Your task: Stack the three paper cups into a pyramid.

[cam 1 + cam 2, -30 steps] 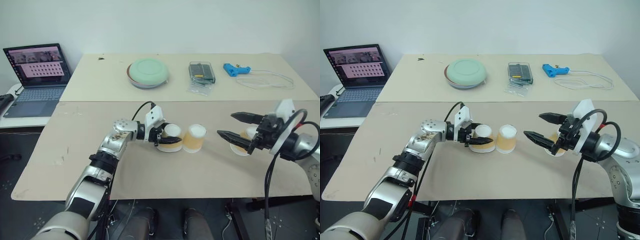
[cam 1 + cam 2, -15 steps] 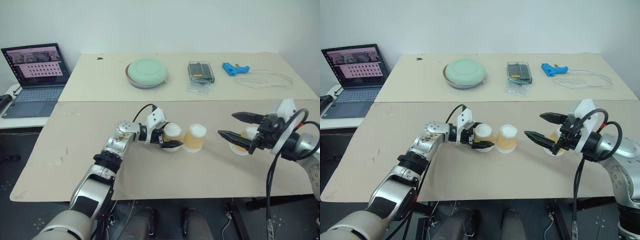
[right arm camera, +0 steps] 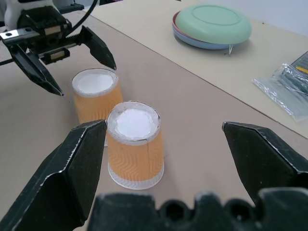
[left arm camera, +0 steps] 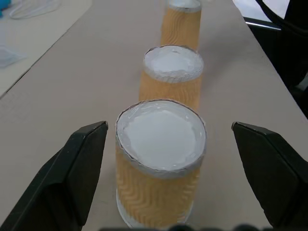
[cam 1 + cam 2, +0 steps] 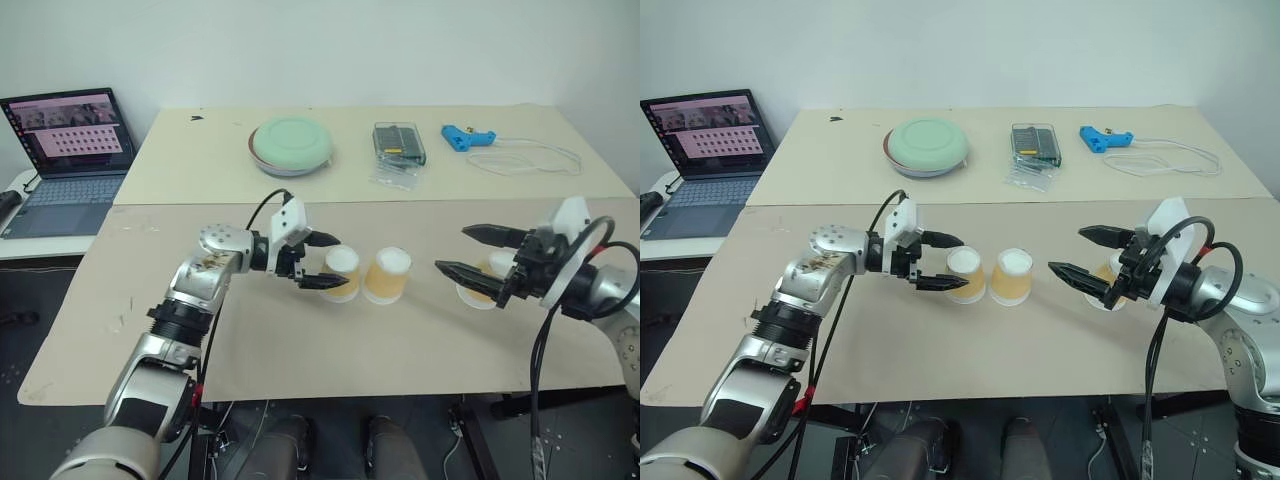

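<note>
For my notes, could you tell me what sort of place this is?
Probably a lab or office workspace: plain tables by a bare wall, an open laptop, and a blue glue gun with its cord.

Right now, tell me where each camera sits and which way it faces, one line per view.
Left and right eye views: on the head, looking forward and down over the table; both arms show.
Left wrist view: on the left wrist, looking between the open left gripper along the row of three paper cups.
Right wrist view: on the right wrist, looking between the open right gripper toward the green bowl.
Shared: both wrist views show the left and middle cups.
</note>
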Controlling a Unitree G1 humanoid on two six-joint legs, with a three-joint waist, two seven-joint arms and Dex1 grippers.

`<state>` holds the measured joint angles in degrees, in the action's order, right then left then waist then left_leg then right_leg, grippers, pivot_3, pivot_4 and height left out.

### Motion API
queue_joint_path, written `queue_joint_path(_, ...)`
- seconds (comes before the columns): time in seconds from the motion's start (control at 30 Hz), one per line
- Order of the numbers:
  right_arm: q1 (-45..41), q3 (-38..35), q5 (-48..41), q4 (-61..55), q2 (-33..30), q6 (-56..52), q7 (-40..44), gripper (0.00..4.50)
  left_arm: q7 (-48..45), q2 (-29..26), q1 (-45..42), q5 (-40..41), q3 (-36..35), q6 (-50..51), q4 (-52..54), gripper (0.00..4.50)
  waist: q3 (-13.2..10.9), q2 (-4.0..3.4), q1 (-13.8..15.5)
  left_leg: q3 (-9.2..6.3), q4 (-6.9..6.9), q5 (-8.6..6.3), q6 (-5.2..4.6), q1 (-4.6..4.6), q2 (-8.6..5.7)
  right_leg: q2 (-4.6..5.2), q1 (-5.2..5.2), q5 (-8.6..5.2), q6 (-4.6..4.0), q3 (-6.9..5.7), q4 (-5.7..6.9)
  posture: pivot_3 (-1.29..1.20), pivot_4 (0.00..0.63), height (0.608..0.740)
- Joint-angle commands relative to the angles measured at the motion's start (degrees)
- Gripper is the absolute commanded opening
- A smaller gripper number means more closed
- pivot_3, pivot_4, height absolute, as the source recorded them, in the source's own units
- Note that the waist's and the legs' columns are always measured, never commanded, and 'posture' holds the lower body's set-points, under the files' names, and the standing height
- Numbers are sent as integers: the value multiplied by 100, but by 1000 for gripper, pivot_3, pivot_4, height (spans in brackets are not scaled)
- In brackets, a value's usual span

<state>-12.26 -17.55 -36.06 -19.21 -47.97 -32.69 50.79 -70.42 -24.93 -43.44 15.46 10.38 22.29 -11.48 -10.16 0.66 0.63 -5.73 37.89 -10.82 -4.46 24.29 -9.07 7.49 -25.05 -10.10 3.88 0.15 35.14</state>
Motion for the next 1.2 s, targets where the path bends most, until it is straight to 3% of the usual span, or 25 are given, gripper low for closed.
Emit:
queue_joint_path(0.03,-15,-122,71,-30,-77,132,-14,4500,10,-174,-104,376,-307,335,609,4398,0,0,0,0,0,0,0,0,0,0,0,0,0,-1,0,0,150,730)
queue_joint_path(0.3,981,-1352,-24,-636,-207,-200,-337,4500,-211,-858,-438,1899,-1087,2065,1586,4398,-1,-2,10,-2,0,0,0,2,-1,-1,-5,-1,1,0,1,0,150,730)
queue_joint_path(0.47,2144,-2904,-495,-1426,3,-736,-422,4500,-266,-1177,-363,2036,-1007,2287,1758,4398,1,-5,22,-2,-1,0,2,-6,2,-3,3,-3,4,1,6,0,150,730)
queue_joint_path(0.57,2787,-3302,-619,-1690,225,-870,-492,4500,-279,-1207,-349,2062,-945,2274,1753,4398,1,-3,43,-3,-1,0,2,-11,5,-6,11,-3,2,1,2,0,150,730)
queue_joint_path(0.77,3424,-2636,-103,-1694,847,-678,-1035,4500,-348,-1200,-368,2074,-769,2210,1720,4398,3,-6,-10,4,-1,-2,3,-24,6,-5,24,-30,45,16,-5,0,150,730)
queue_joint_path(0.97,2409,-1300,976,-661,1021,-257,-1936,4500,-378,-1259,-338,1961,-676,2068,1636,4398,4,-7,-65,16,-3,-2,3,-34,3,-7,20,-30,46,37,-3,0,150,730)
queue_joint_path(1.2,1310,-1002,1484,339,1022,87,-2457,4500,-250,-1451,0,1568,-665,1664,1520,4398,4,-9,-1,17,-16,-1,2,-34,-2,-12,3,-2,-1,46,2,0,150,730)
